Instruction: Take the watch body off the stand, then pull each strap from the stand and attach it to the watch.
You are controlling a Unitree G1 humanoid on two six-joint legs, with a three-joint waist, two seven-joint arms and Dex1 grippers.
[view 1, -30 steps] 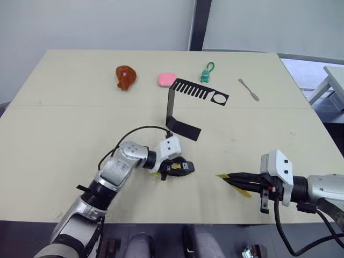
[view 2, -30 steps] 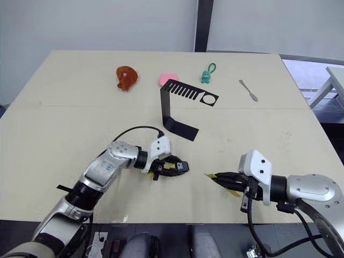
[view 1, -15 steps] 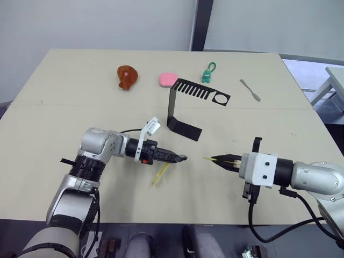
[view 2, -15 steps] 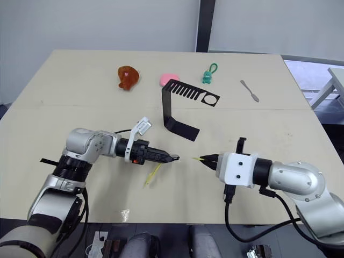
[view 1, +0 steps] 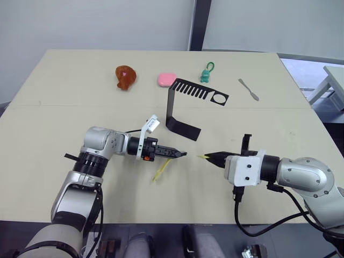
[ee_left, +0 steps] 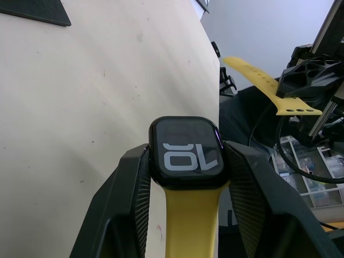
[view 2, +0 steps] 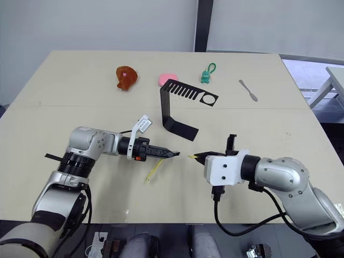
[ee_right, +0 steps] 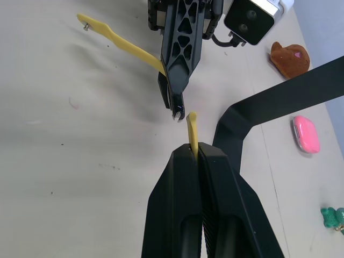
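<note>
bright, even light across the pale beige table [view 1: 64, 123], no glare on it. the black bent-sheet stand [view 1: 180, 105] throws only a faint, soft shadow. head views sharp edge to edge. in the left wrist view the small black watch body [ee_left: 186, 159] is crisp, while the clutter at 3 o'clock goes soft.

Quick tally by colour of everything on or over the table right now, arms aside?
Yellow: 2, the strap pinched in the right gripper and the strap hanging from the watch body
Black: 2, the watch body in the left gripper and the stand
Brown: 1, plush toy
Pink: 1, pad
Teal: 1, keychain figure
Grey: 1, spatula
Total: 8
</note>
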